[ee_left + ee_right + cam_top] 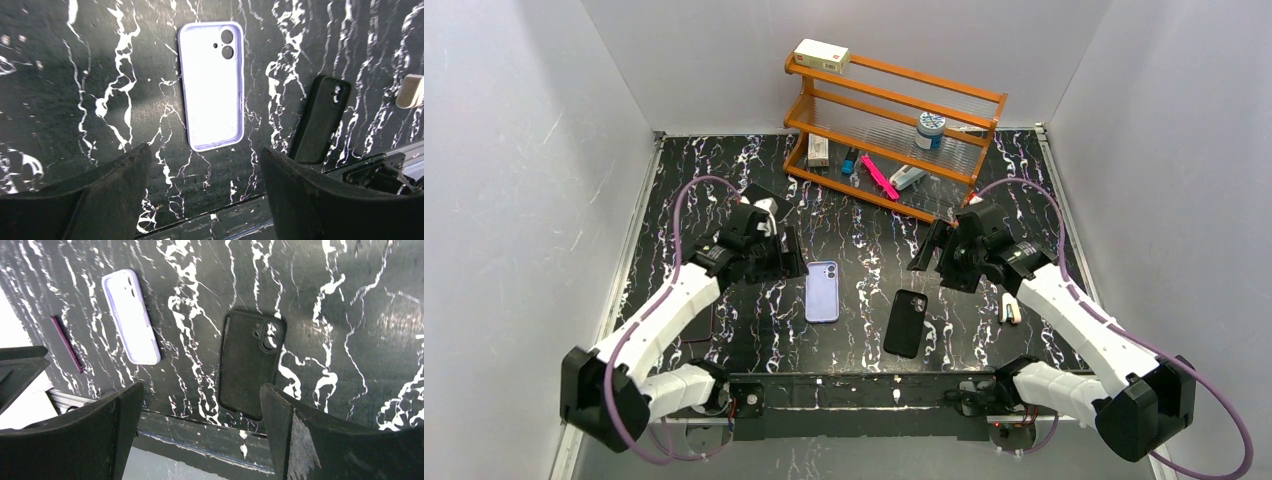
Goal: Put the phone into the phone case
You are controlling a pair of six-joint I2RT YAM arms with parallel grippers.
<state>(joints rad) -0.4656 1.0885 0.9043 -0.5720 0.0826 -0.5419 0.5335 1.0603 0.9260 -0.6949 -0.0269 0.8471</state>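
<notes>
- table [874, 250]: black marble-pattern top, white walls on three sides.
- rack [796, 120]: orange wood, at the far edge. A box [821, 55] sits on the top tier and a blue-lidded jar [931, 128] on the middle one. A pink bar [879, 177] and other small bits lie below. Print on box and jar too small to read.
- left gripper [204, 150]: fingers spread wide, nothing between them, above the lavender case [211, 85].
- right gripper [201, 387]: likewise spread and empty, above the case [250, 370].
- lavender case: flat mid-table, lens end toward the rack. Left wrist view shows a raised rim and two dark lens holes. A hollow shell.
- case: matte black, flat, just right of the lavender case and not touching it. Right wrist view shows marble through the lens cutout; overhead too coarse for that.
- phone [65, 342]: thin dark slab with a purplish edge, flat on the table left of the lavender case, well apart from the case. Plain only in right wrist view; overhead it is mostly under the left forearm.
- white clip [1012, 310]: beside the right forearm. Left wrist view catches it at the frame edge.
</notes>
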